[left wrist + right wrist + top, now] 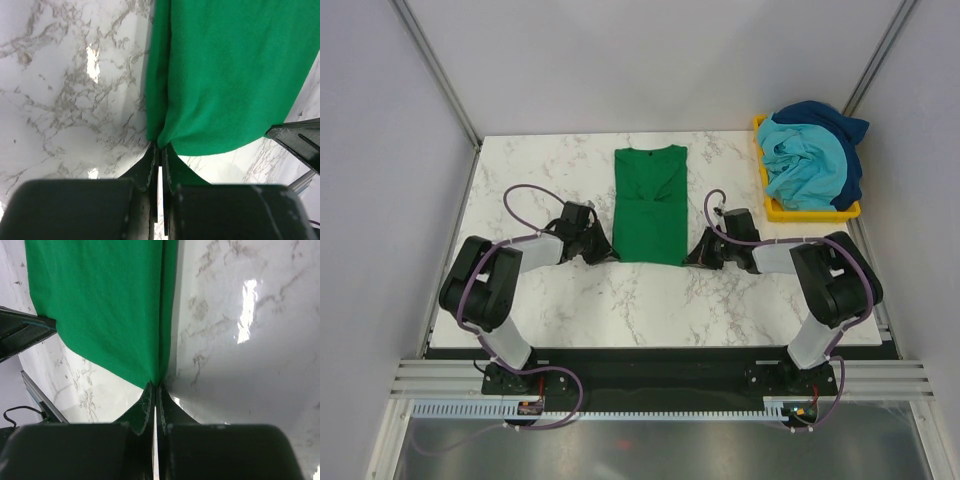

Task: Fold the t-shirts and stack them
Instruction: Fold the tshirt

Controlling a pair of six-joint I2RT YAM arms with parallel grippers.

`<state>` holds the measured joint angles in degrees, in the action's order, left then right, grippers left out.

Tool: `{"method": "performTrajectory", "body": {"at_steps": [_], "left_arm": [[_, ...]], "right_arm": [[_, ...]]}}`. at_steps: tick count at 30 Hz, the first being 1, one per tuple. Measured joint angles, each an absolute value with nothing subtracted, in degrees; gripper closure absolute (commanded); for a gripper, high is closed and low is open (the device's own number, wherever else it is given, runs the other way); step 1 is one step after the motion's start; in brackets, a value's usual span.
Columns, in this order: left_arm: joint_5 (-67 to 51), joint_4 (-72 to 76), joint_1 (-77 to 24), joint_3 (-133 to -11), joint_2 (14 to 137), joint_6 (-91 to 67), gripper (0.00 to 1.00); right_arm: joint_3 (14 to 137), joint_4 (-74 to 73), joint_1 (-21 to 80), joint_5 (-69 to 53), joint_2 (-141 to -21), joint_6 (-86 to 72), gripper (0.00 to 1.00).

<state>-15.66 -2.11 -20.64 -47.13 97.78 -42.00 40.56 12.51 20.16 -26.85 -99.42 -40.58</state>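
A green t-shirt (650, 205) lies on the marble table (570, 300) as a narrow strip with its sides folded in, collar at the far end. My left gripper (607, 251) is shut on its near left corner, and in the left wrist view (160, 145) the green cloth (230, 70) bunches at the fingertips. My right gripper (694, 253) is shut on the near right corner, and in the right wrist view (155, 383) the cloth (105, 305) is pinched at the tips. Both grippers sit low at the table surface.
A yellow bin (772, 208) at the far right holds a heap of light blue and dark blue t-shirts (810, 155). Grey walls close in the table on the left, right and back. The right gripper's body shows at the edge of the left wrist view (300, 145).
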Motion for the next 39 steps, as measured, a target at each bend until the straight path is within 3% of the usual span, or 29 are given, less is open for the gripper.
{"method": "performTrajectory", "body": {"at_steps": [7, 15, 22, 31, 39], "left_arm": [[-13.89, -7.68, -24.67, -40.27, 87.24, -42.15, 0.98], [-10.76, -19.53, -36.93, -36.67, 63.86, -47.22, 0.98], [-9.08, -31.09, -40.64, -37.52, 50.72, -52.25, 0.98], [-4.89, -40.05, -39.42, -52.21, 55.88, -52.18, 0.98], [-6.52, -40.4, -30.28, -57.41, 65.1, -48.56, 0.98]], "right_arm": [[35.09, 6.26, 21.12, -25.23, -90.48, -40.53, 1.0], [29.8, -7.68, 24.01, -21.52, -66.67, -41.28, 1.0], [30.26, -19.31, 28.12, -19.27, -49.5, -44.8, 1.0], [50.19, -29.04, 28.25, -13.5, -59.79, -41.41, 1.0], [60.01, -29.65, 25.67, -12.21, -73.23, -36.6, 1.0]]}}
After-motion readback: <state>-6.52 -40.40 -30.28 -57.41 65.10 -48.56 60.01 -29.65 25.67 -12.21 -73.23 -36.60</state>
